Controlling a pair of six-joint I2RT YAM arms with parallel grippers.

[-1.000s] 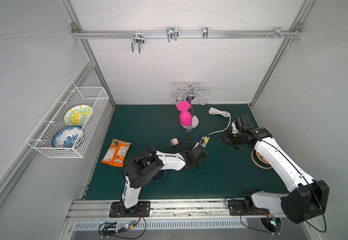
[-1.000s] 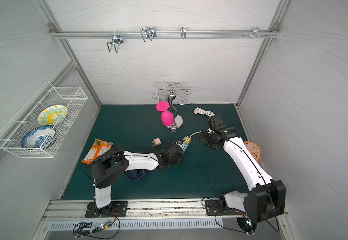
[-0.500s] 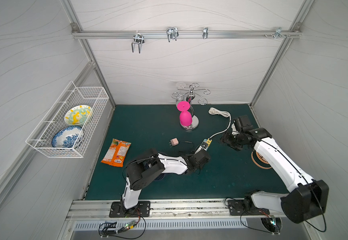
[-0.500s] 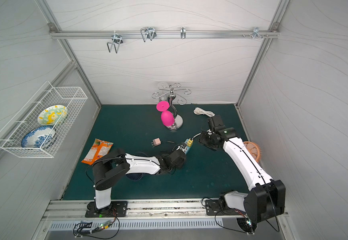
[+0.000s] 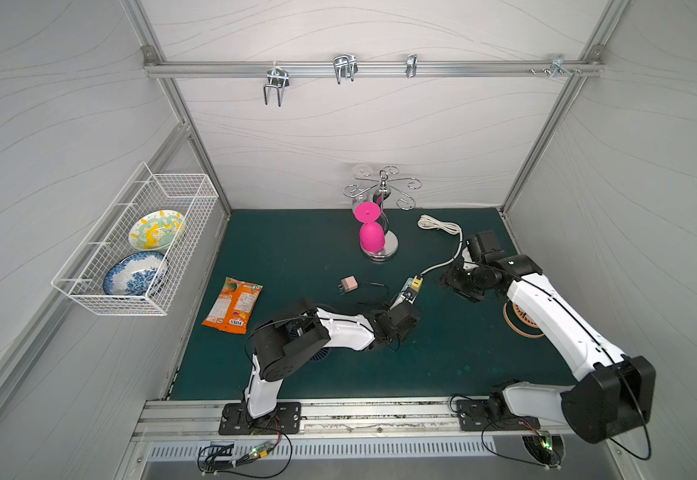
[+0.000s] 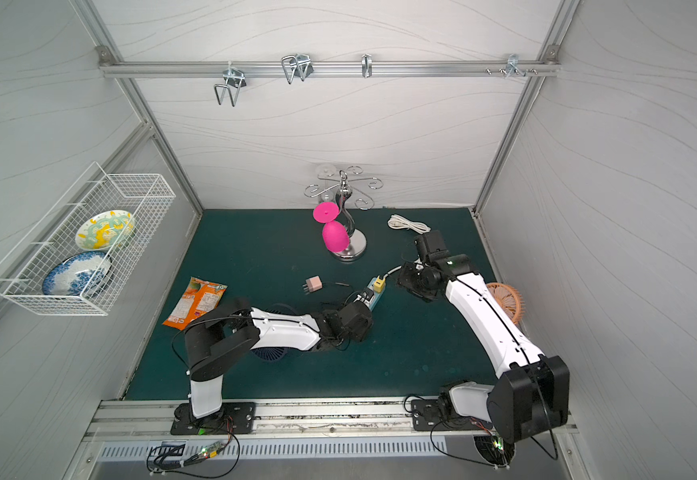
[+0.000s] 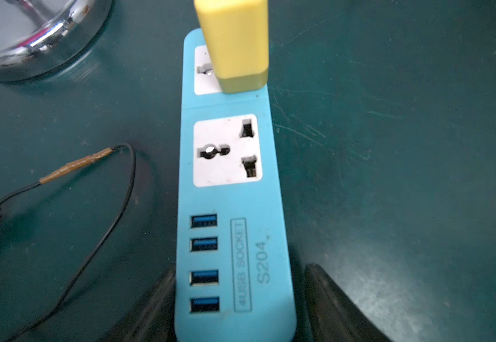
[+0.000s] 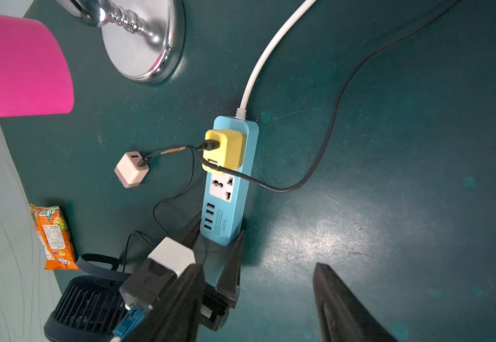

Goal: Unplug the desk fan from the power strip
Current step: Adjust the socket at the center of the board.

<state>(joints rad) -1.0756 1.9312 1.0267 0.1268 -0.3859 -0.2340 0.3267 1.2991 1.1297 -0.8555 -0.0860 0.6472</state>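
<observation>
The light-blue power strip [image 5: 404,296] [image 7: 229,204] [image 8: 242,204] lies mid-mat. A yellow adapter [image 8: 224,148] sits in its end socket with a thick black cable plugged into it. The middle socket is empty. My left gripper [image 7: 238,269] [image 8: 218,228] is open, its fingers on either side of the strip's port end with a thin gap at one side. The dark-blue desk fan [image 8: 87,302] [image 6: 270,353] lies under my left arm. A thin black cable runs from near the fan to a pink adapter [image 5: 349,284] lying loose on the mat. My right gripper [image 8: 257,266] [image 5: 455,282] hovers open and empty by the strip's cord end.
A chrome stand with a pink cup [image 5: 374,237] is behind the strip. The strip's white cord [image 5: 442,226] coils at the back right. An orange snack bag [image 5: 234,305] lies at the left, and a peach round ribbed thing [image 6: 505,299] under my right arm. A wire basket [image 5: 139,245] hangs on the left wall.
My left gripper was shut a second ago; it has opened and now straddles the strip's port end. The right arm has hardly moved.
</observation>
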